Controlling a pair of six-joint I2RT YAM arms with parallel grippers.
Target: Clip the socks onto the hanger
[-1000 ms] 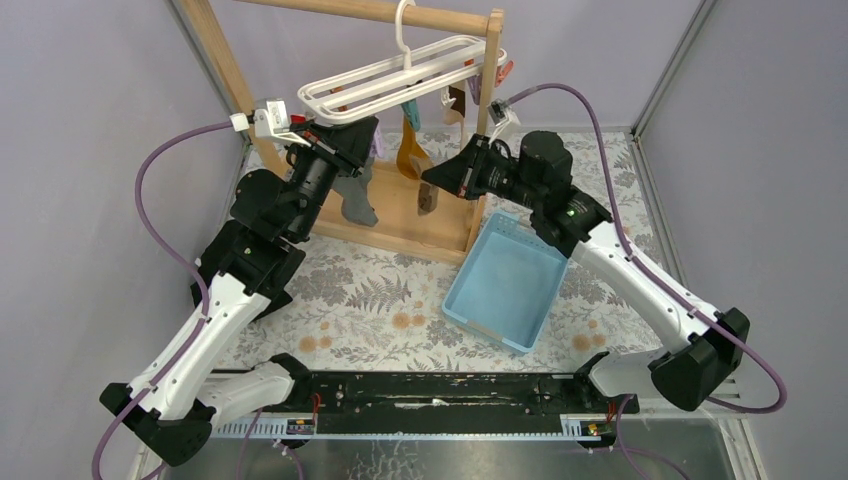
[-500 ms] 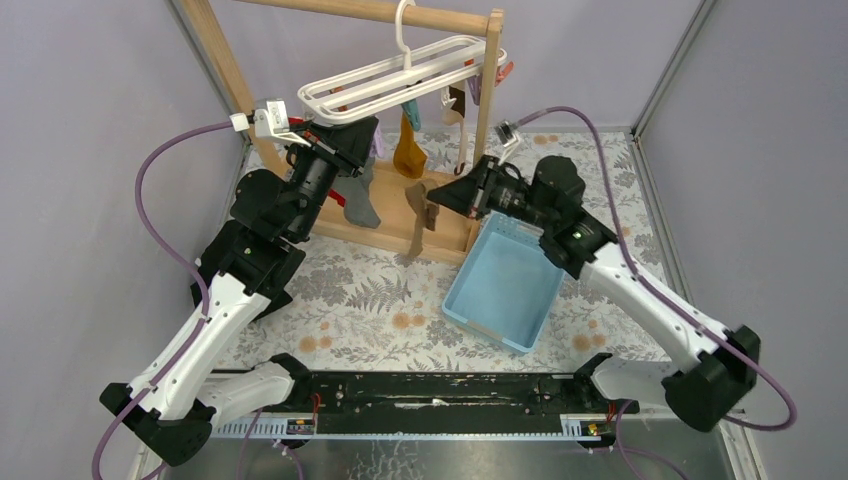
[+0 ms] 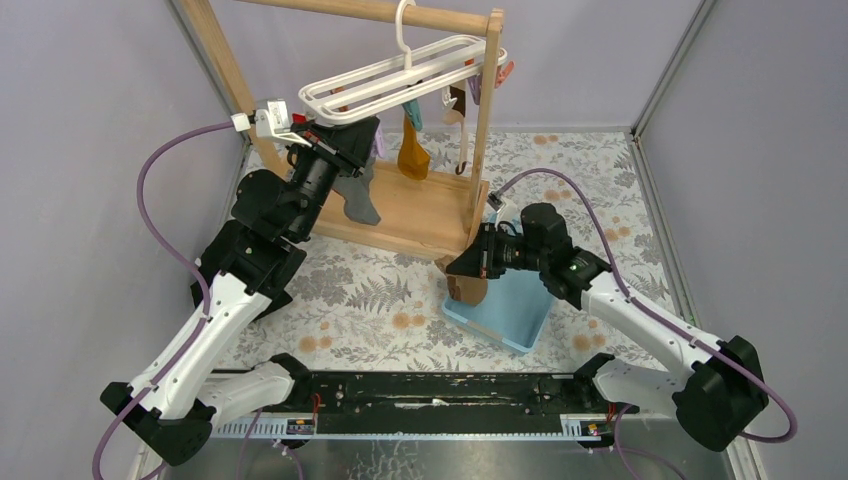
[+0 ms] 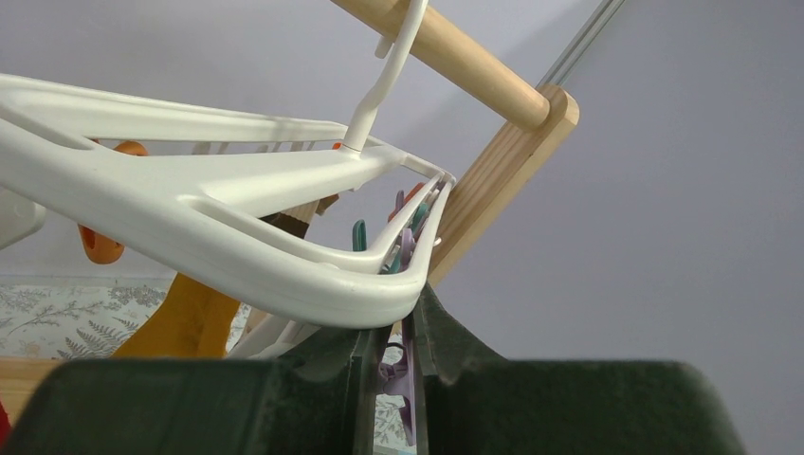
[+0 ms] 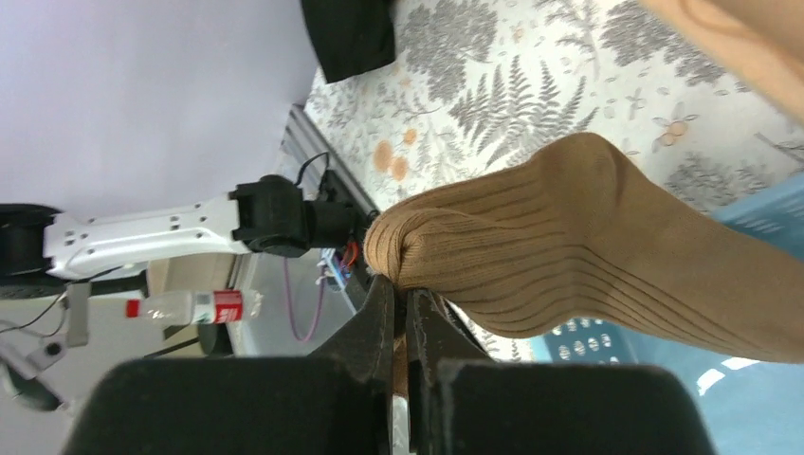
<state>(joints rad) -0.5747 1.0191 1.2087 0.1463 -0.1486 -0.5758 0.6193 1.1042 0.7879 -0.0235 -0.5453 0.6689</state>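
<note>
The white hanger (image 3: 400, 75) hangs by its hook from the wooden rail. My left gripper (image 3: 335, 140) is up at its left end, shut on the frame (image 4: 237, 256). My right gripper (image 3: 470, 268) is low, over the near-left corner of the blue basket, shut on a tan-brown ribbed sock (image 3: 467, 287) that droops from its fingers. In the right wrist view the sock (image 5: 588, 246) is pinched at its folded edge by the gripper (image 5: 406, 294). A small brownish piece (image 3: 455, 103) hangs under the hanger's right end; what it is I cannot tell.
A mustard-orange sock (image 3: 412, 155) and a grey sock (image 3: 360, 200) hang from the hanger. The wooden rail stand (image 3: 483, 130) with its base board (image 3: 420, 215) stands at the back. The blue basket (image 3: 520, 300) sits right of centre on the patterned cloth.
My right gripper has come down and toward the near side from the stand to the basket's corner, carrying the brown sock with it. The left arm has not moved.
</note>
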